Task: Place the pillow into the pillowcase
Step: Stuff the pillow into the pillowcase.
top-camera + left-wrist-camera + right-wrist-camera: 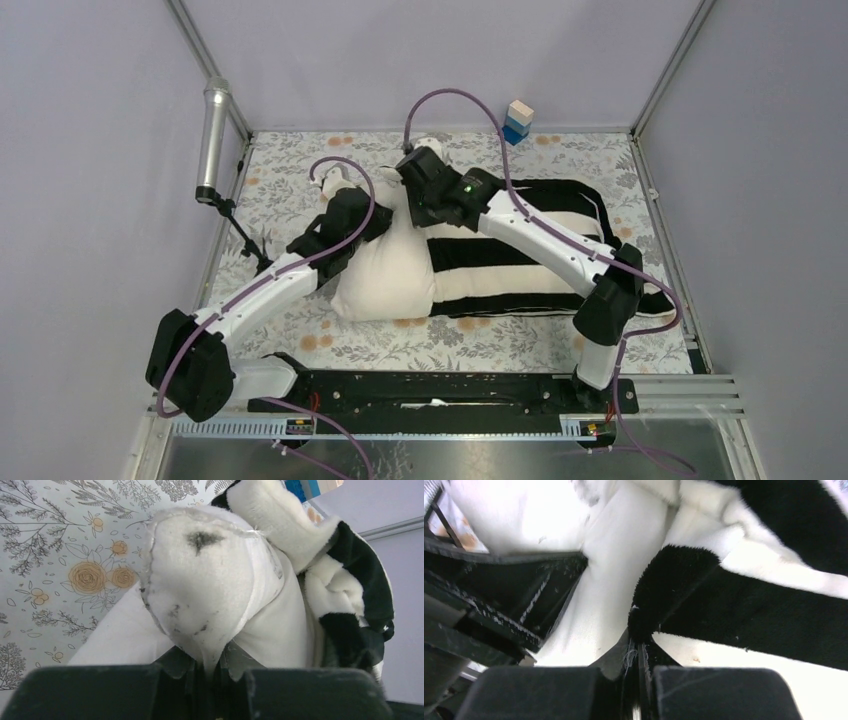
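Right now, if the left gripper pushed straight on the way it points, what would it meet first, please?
The pillow: the left gripper is shut on its corner, so pillow fabric probably lies straight ahead.

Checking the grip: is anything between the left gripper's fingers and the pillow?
Nothing: the left wrist view shows the left gripper pinching a corner of the pillow directly; the pillowcase bunches beside it.
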{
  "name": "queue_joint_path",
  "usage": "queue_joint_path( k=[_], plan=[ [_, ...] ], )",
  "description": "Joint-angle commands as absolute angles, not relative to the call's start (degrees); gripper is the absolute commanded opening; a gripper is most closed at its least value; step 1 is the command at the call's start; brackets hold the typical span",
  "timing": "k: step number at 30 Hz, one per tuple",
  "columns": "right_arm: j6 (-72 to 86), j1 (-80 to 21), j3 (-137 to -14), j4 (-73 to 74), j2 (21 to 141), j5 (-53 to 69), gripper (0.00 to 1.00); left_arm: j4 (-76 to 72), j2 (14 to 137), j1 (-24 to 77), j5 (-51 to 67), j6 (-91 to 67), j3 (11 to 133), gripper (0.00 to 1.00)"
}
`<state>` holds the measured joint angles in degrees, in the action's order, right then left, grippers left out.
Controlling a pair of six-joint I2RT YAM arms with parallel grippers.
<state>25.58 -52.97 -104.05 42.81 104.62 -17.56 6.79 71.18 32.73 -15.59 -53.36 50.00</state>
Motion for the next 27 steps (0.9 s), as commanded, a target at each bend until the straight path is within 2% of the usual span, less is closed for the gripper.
queue_joint_path(
  k=[1, 4, 5, 6, 11, 14, 20, 23, 25, 26, 27],
  plan=[
    [24.89, -50.00, -115.38, 38.44, 107.06, -9.97, 0.00, 2.70, 68.94, 34.83, -11.68, -50.81, 51.14, 0.19],
    [23.27, -47.26, -121.62, 38.45, 112.18, -10.46, 0.00, 10.05, 63.99, 34.00, -13.75, -44.87, 55.22, 0.78],
    [22.53, -46.60, -123.37, 37.72, 114.14, -11.50, 0.00, 12.89, 62.13, 33.21, -13.87, -43.63, 56.87, 0.92],
    [22.26, -45.71, -125.08, 37.38, 115.74, -12.11, 0.00, 16.86, 60.59, 32.24, -13.77, -42.40, 58.48, 0.98],
    [20.79, -42.65, -135.43, 37.97, 123.29, -11.93, 0.00, 32.22, 57.26, 29.36, -12.23, -37.64, 63.21, 0.99],
    [20.17, -42.60, -139.67, 40.44, 125.78, -11.65, 0.00, 35.38, 55.85, 29.36, -10.21, -37.63, 58.61, 0.99],
    [20.73, -42.62, -134.77, 40.37, 122.39, -10.42, 0.00, 36.22, 53.26, 29.34, -13.09, -41.37, 47.63, 0.99],
    [21.48, -42.82, -129.13, 39.16, 119.25, -9.04, 0.00, 30.78, 53.10, 29.33, -11.22, -42.36, 42.78, 0.99],
    [21.82, -43.89, -126.42, 38.68, 117.39, -9.52, 0.01, 23.76, 54.19, 29.33, -5.15, -44.43, 39.72, 0.93],
    [21.85, -44.45, -125.42, 38.96, 116.55, -10.13, 0.03, 19.42, 54.67, 29.35, -2.15, -45.74, 38.24, 0.86],
    [21.73, -45.42, -124.75, 39.56, 115.91, -10.92, 0.05, 13.84, 55.50, 29.42, 0.67, -47.16, 36.90, 0.75]
  ],
)
